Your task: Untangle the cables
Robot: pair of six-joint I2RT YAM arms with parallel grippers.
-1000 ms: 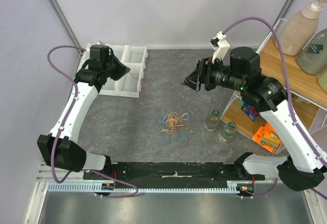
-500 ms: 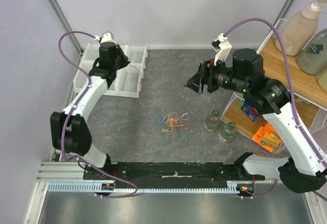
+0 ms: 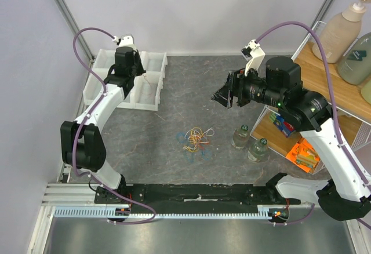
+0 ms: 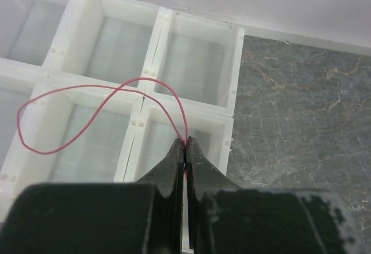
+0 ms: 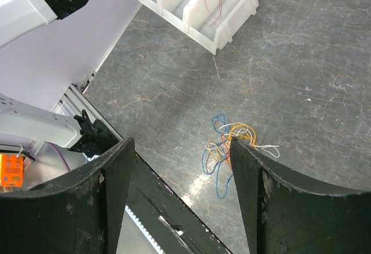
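Observation:
A loose tangle of cables (image 3: 196,139) in orange, yellow, blue, red and white lies on the grey table (image 3: 174,115), mid-front. In the right wrist view the cables (image 5: 223,149) show beside the right finger (image 5: 261,196). My left gripper (image 4: 185,144) is shut on a thin red cable (image 4: 87,118). Its loop hangs over the white divided bin (image 4: 237,62). From above, the left gripper (image 3: 138,74) is over the bin (image 3: 148,104) at the back left. My right gripper (image 3: 223,94) hovers high and open, behind and to the right of the tangle, holding nothing; in its own view the right gripper (image 5: 181,141) frames part of the tangle.
Two small clear bottles (image 3: 242,136) (image 3: 258,149) stand right of the tangle. A wooden shelf (image 3: 313,74) at the right carries soap bottles (image 3: 342,25), with an orange pack (image 3: 301,155) below. The black base rail (image 3: 197,193) runs along the near edge.
The left arm has lowered a little and shifted back over the bin, its wrist turned, still pinching the red cable. The right gripper drifted slightly right.

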